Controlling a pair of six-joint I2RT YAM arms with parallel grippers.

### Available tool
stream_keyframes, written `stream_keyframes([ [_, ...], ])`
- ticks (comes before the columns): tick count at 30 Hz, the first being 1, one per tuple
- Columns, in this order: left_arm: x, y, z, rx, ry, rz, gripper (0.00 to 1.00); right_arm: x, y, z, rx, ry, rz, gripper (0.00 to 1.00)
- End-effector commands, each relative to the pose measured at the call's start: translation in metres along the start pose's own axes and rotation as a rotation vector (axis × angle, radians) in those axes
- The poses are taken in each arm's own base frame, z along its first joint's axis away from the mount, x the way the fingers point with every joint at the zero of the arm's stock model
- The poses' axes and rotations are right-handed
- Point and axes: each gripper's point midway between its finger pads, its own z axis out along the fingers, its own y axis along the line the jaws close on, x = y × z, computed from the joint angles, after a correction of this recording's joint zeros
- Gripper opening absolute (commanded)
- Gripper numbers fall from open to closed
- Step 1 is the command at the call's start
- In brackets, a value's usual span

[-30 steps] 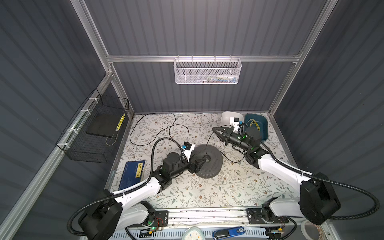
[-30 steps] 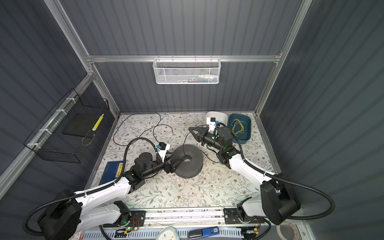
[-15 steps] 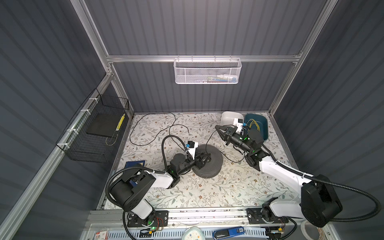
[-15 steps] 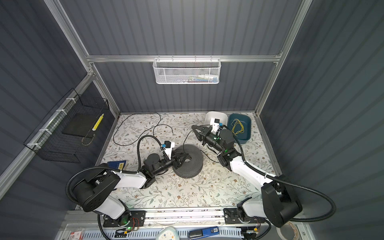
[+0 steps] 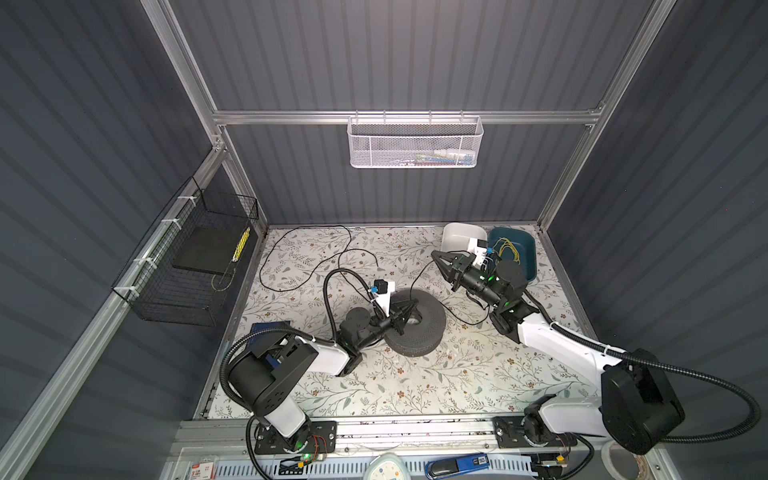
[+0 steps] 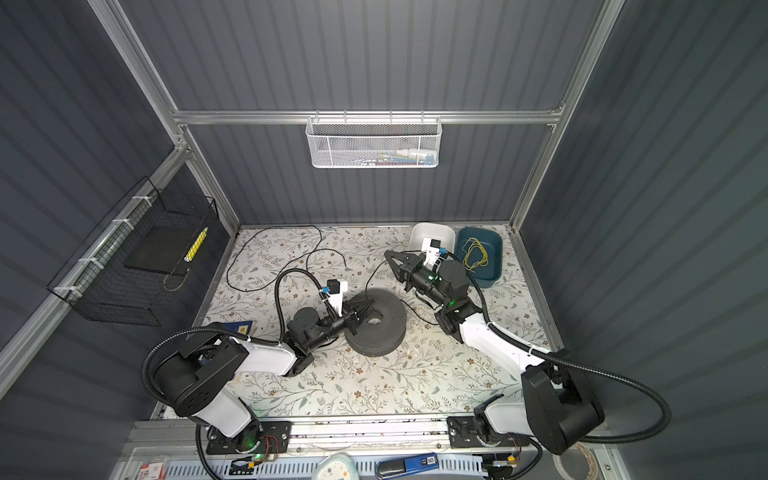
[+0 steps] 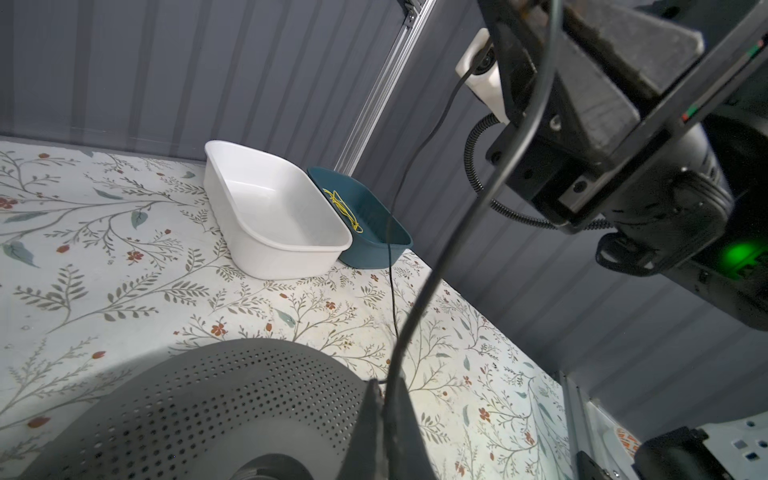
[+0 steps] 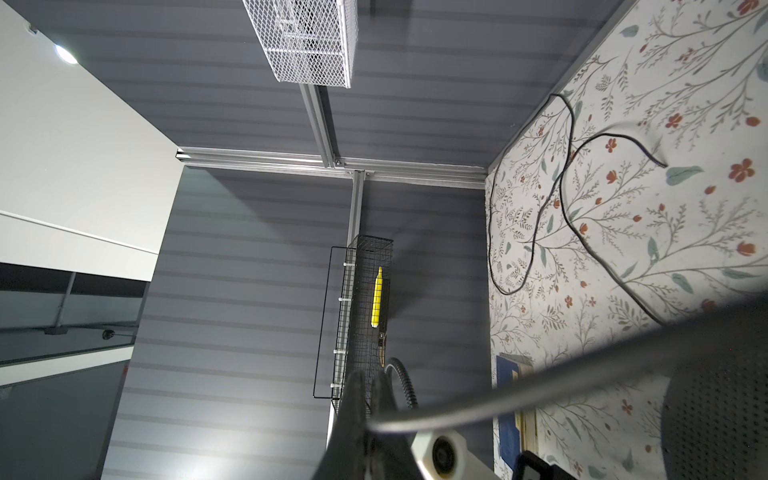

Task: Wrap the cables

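A thin black cable [image 5: 345, 228] lies in loose loops at the back left of the floral mat. It rises as a taut arc between my two grippers. The grey perforated spool [image 5: 424, 334] [image 6: 384, 334] lies flat at mid-table. My left gripper [image 5: 409, 307] [image 6: 365, 309] is over the spool's top near its hub, shut on the cable [image 7: 432, 286] at its tips [image 7: 384, 384]. My right gripper [image 5: 434, 254] [image 6: 387, 253] hangs raised behind and to the right of the spool. It is shut on the cable [image 8: 540, 386], which leaves its jaws [image 8: 368, 376] sideways.
At the back right stand a white bin [image 5: 455, 237] and a teal bin [image 5: 525, 266] holding a yellow wire loop. A blue book [image 5: 266, 328] lies at the left edge. A black wire basket [image 5: 187, 274] hangs on the left wall, a white mesh basket [image 5: 415, 145] on the back wall.
My left gripper stayed shut on the cable above the spool, and its elbow swung inwards. The right gripper shifted slightly, still shut on the cable.
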Motion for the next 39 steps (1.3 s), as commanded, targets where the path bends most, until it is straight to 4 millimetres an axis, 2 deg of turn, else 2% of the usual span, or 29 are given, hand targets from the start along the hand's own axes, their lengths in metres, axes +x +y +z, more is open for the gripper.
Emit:
stream_keyframes([
  [1,-0.013,-0.012,-0.002,0.030,-0.032,0.038,0.00,-0.001,0.006,0.000,-0.029,-0.005,-0.012,0.00],
  [3,-0.012,-0.014,-0.003,0.035,-0.013,0.038,0.00,-0.001,0.004,0.000,-0.016,0.000,-0.023,0.00],
  [4,-0.011,-0.017,-0.003,0.043,0.010,0.033,0.00,-0.001,0.003,0.000,-0.002,0.007,-0.035,0.04],
  [6,-0.009,-0.021,0.000,0.041,0.079,0.018,0.00,0.001,-0.001,0.000,0.038,0.034,-0.078,0.34],
  [7,-0.008,-0.022,0.001,0.027,0.125,0.017,0.00,0.003,-0.005,-0.001,0.067,0.051,-0.106,0.45],
  [9,-0.008,-0.022,0.001,-0.009,0.200,0.019,0.00,0.008,-0.013,-0.005,0.117,0.081,-0.158,0.53],
  [12,-0.014,-0.026,-0.003,-0.036,0.255,0.041,0.00,0.016,-0.027,-0.016,0.171,0.106,-0.212,0.57],
  [16,-0.018,-0.032,-0.004,-0.030,0.294,0.058,0.00,0.029,-0.042,-0.025,0.217,0.163,-0.255,0.58],
  [19,-0.016,-0.034,-0.004,-0.017,0.312,0.059,0.00,0.035,-0.043,-0.026,0.203,0.188,-0.261,0.59],
  [24,-0.011,-0.040,-0.007,0.011,0.345,0.054,0.00,0.034,-0.036,-0.019,0.180,0.200,-0.283,0.57],
  [32,-0.013,-0.042,-0.012,0.010,0.345,0.063,0.00,0.030,-0.051,0.000,0.192,0.213,-0.227,0.50],
  [35,-0.012,-0.042,-0.013,0.013,0.354,0.069,0.00,0.028,-0.057,0.001,0.201,0.204,-0.220,0.43],
  [39,-0.010,-0.043,-0.014,0.020,0.363,0.070,0.00,0.023,-0.055,0.003,0.190,0.178,-0.226,0.22],
])
